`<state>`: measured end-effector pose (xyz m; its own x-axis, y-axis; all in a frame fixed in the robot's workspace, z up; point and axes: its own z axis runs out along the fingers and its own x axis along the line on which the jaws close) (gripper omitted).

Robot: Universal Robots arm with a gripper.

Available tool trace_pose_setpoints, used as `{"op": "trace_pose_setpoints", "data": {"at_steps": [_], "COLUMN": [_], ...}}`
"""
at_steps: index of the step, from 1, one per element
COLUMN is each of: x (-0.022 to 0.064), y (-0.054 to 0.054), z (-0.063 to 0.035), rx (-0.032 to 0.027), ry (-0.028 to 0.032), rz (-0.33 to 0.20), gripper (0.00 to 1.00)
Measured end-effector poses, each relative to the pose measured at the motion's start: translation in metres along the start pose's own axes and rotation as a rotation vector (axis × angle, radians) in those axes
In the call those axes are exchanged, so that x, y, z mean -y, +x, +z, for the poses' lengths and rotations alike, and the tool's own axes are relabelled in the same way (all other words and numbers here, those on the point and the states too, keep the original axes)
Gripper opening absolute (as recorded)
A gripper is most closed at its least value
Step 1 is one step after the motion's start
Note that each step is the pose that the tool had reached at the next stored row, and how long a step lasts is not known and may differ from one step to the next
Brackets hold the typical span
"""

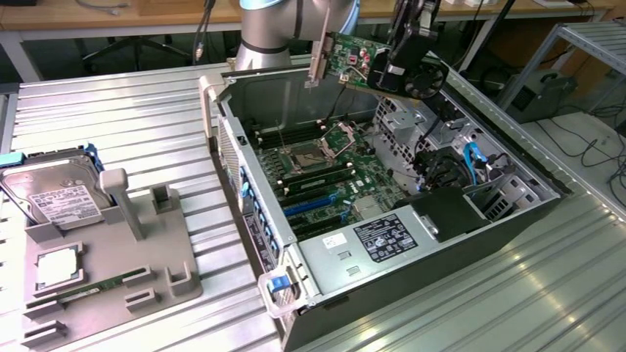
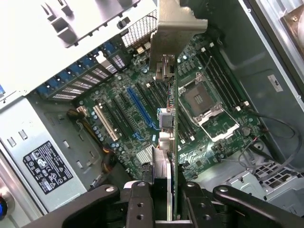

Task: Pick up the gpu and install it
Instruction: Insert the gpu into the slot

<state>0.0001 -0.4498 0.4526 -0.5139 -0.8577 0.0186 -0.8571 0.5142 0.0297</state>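
Hanging clamped in pincer (image 2: 164,192), gpu (image 2: 166,71) above motherboard (image 2: 142,97)

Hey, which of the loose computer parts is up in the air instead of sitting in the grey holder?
The gpu, gripped in the jaws above the open case. The hard drive and memory stick sit in the holder.

The place looks like a robotics lab or test workshop. A Universal Robots arm (image 1: 266,29) holds the gpu (image 1: 354,60) over an open tower PC (image 1: 274,99) on a ribbed aluminium table (image 1: 117,117). A grey fixture (image 1: 108,271) stores a hard drive (image 1: 54,198), and wooden benches (image 1: 117,15) line the back.
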Motion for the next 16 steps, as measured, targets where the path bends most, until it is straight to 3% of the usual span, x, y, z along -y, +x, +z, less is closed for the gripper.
{"op": "trace_pose_setpoints", "data": {"at_steps": [16], "x": [0.0], "y": [0.0], "z": [0.0002], "rx": [-0.0048], "ry": [0.003], "rz": [-0.159], "gripper": [0.28]}}
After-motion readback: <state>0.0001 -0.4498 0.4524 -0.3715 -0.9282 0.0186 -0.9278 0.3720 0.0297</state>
